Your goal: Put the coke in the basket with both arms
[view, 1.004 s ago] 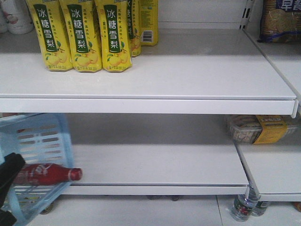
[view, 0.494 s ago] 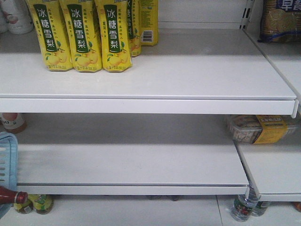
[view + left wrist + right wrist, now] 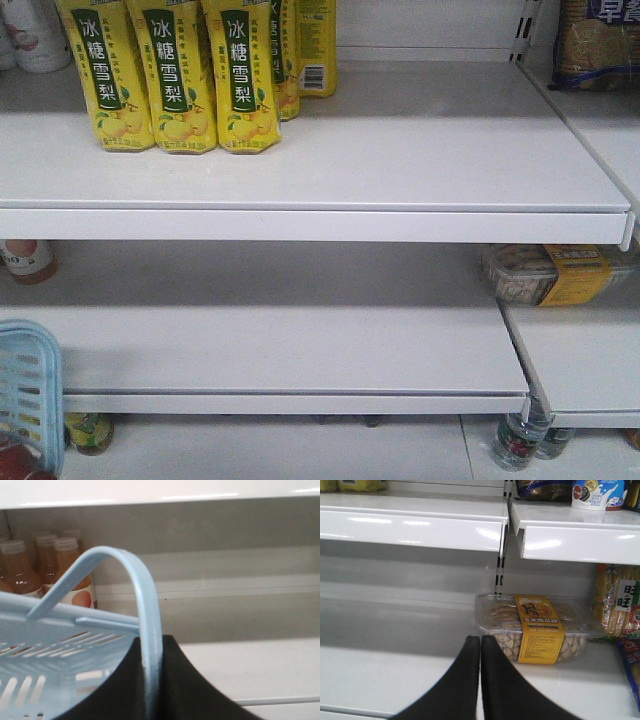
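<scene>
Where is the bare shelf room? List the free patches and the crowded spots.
Free: the upper shelf right of the yellow drink cartons, and the lower shelf between the basket and the cookie box. Crowded: the upper shelf's left end with the cartons, and the side shelf around the cookie box.

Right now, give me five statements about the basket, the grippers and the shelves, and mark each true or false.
1. The left gripper is shut on the basket by its handle. True.
2. The right gripper holds a bottle. False: its fingers are together with nothing between them.
3. Yellow drink cartons stand on the upper shelf. True.
4. The basket sits in the middle of the front view. False: it is at the lower left corner.
5. A clear biscuit box with a yellow label lies ahead of the right gripper. True.
</scene>
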### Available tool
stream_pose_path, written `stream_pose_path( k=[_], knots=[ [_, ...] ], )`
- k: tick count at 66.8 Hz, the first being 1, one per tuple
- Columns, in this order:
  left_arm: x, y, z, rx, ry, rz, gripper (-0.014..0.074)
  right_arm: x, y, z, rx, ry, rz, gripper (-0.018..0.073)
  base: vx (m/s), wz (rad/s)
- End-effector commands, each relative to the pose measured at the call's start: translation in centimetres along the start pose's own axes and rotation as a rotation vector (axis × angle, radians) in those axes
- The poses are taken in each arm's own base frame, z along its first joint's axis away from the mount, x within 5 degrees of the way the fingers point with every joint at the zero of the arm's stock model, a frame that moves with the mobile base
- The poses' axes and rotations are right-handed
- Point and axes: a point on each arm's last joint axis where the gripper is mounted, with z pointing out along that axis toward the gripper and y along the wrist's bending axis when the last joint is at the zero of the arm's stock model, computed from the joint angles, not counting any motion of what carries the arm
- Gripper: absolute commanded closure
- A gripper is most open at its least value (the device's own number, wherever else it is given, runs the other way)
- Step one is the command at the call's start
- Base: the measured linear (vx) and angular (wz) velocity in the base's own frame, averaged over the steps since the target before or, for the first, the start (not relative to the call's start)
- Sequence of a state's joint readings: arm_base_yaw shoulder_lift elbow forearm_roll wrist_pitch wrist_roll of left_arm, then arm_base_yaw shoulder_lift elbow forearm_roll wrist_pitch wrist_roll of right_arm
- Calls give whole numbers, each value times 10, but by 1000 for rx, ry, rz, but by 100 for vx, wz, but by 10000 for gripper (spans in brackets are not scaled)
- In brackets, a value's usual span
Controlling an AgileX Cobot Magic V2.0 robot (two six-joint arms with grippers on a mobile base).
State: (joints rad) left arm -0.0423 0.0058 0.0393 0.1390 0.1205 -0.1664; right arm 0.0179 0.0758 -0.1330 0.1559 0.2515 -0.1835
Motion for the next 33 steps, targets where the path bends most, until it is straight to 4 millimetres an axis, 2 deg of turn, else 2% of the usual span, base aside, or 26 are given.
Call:
stream_pose_path(
  k=[1,33],
  knots=[
    [-13,-1,-3,9,-173,3,603,-16,-2,-1,19,-92,-6,568,0,0],
    [-15,1,-4,-39,-186,-6,603,-16,-2,-1,19,-92,-6,568,0,0]
  ],
)
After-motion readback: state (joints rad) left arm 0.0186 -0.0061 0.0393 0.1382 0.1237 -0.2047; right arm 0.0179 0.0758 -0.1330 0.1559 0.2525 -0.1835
